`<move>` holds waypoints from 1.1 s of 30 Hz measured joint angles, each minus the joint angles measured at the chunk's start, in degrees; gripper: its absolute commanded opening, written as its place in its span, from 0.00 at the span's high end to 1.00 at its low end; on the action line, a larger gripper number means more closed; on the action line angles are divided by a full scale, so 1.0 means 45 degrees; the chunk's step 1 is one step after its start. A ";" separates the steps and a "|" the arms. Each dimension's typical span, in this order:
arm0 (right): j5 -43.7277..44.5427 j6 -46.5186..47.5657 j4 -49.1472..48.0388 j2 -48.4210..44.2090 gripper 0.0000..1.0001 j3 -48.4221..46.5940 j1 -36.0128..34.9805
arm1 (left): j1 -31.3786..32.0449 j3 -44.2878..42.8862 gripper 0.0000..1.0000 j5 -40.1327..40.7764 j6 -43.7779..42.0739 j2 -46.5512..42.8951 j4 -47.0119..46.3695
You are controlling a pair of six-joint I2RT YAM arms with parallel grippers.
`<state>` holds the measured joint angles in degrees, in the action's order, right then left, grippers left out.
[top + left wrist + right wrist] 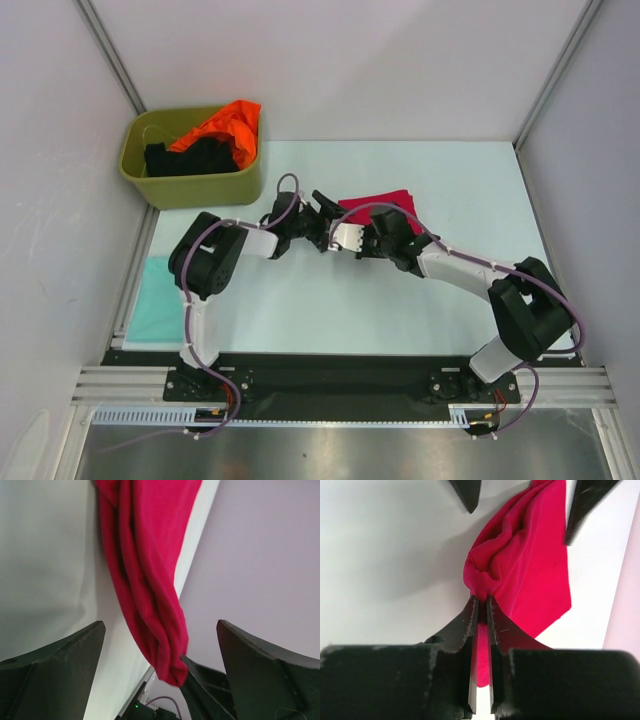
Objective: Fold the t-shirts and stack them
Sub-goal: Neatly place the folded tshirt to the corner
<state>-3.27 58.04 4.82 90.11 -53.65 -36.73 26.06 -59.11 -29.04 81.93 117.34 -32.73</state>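
The crimson-red t-shirt (pixel 382 204) lies folded on the table behind both wrists. My right gripper (pixel 482 599) is shut on a gathered fold of it (pixel 530 565) and lifts that edge; in the top view the right gripper (pixel 350 222) sits at the shirt's near-left corner. My left gripper (pixel 160 625) is open, its fingers (pixel 65 650) wide on either side of the hanging red cloth (pixel 145 565) without touching it; it faces the right gripper from the left (pixel 322 205). A pale teal shirt (pixel 155 300) lies folded at the near left.
An olive-green tub (pixel 195 187) stands at the back left with an orange shirt (pixel 225 122) and a black one (pixel 195 155) inside. Walls and frame posts close in the pale table (pixel 400 300) on the left, back and right.
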 measured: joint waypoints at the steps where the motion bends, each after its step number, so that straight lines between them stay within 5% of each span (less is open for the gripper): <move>1: -0.0063 -0.0073 -0.0005 -0.0058 1.00 0.0000 0.0015 | 0.0068 -0.0146 0.00 0.0146 -0.0005 0.0151 0.0121; 10: -0.0301 -0.0432 -0.0185 -0.0223 1.00 0.0000 0.0024 | 0.0359 -0.1025 0.06 0.0719 0.0136 0.1151 0.0481; 22: -0.0500 -0.1307 -0.0665 -0.1287 0.98 0.0699 0.0034 | 0.0384 -0.1710 0.51 0.1423 0.0627 0.2516 -0.0903; 25: -0.0486 -0.1472 -0.0947 -0.1860 0.83 0.1268 -0.0063 | 0.0379 -0.1851 0.69 0.1491 0.0544 0.2754 -0.1044; 28: -0.0466 -0.1705 -0.1122 -0.2453 0.57 0.1885 -0.0257 | 0.0369 -0.1943 0.98 0.1549 0.0364 0.2871 -0.1030; 29: -0.0418 -0.1914 -0.1166 -0.2686 0.43 0.2084 -0.0359 | 0.0345 -0.1943 1.00 0.1598 0.0238 0.2871 -0.1020; 33: -0.0083 -0.3463 -0.1044 -0.3769 0.14 0.2429 -0.0729 | 0.0267 -0.1851 1.00 0.1666 -0.0476 0.2662 -0.0578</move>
<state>-3.64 42.46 0.12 73.14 -42.72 -40.01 27.27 -67.44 -21.54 79.79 129.32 -35.33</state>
